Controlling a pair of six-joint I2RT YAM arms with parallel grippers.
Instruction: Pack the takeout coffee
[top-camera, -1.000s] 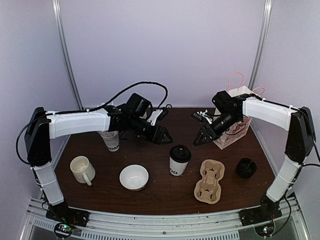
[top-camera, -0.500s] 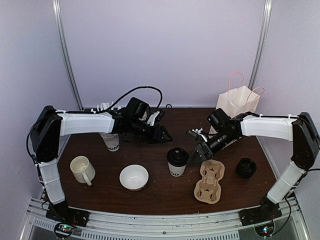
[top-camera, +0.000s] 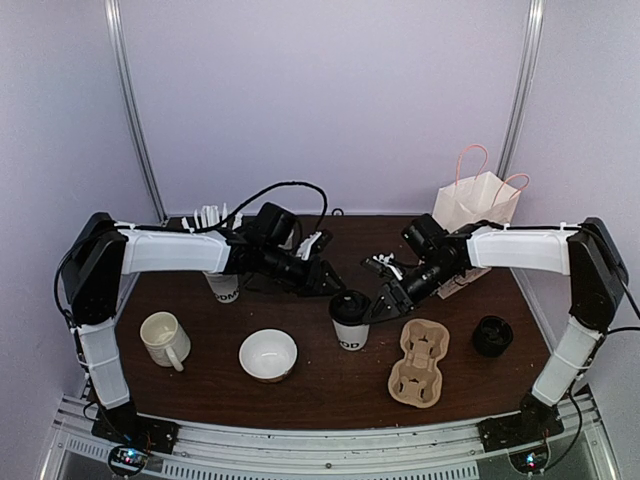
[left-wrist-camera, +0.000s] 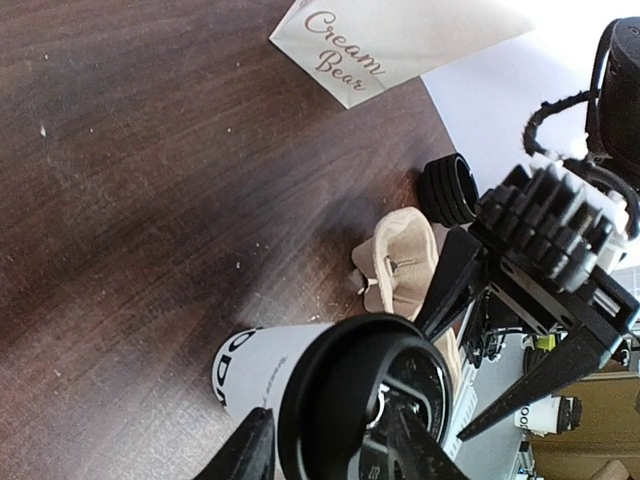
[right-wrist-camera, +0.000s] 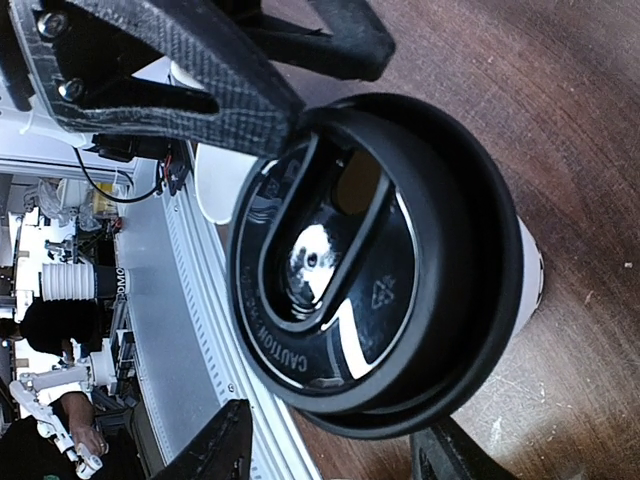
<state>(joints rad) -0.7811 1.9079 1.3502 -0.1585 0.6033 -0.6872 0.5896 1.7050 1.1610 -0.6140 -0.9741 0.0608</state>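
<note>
One takeout coffee (top-camera: 350, 320), a white paper cup with a black lid and black lettering, stands upright mid-table. My left gripper (top-camera: 328, 280) hangs at the lid's far left edge, open. In the left wrist view its fingers (left-wrist-camera: 248, 452) sit above the lid (left-wrist-camera: 365, 400) on either side. My right gripper (top-camera: 382, 303) is at the cup's right side, open. In the right wrist view its fingertips (right-wrist-camera: 228, 448) straddle the lid's (right-wrist-camera: 375, 270) lower rim with a gap. A tan pulp cup carrier (top-camera: 420, 362) lies right of the cup.
A white paper bag (top-camera: 478, 205) with pink handles stands at the back right. A stack of black lids (top-camera: 492, 335) sits right of the carrier. A lettered white paper cup (top-camera: 224, 288) is half hidden behind the left arm. A white mug (top-camera: 165, 340) and bowl (top-camera: 268, 354) sit front left.
My right arm has swung from beside the bag down and left to the cup's lid. My left gripper has edged toward the cup and its jaws have narrowed.
</note>
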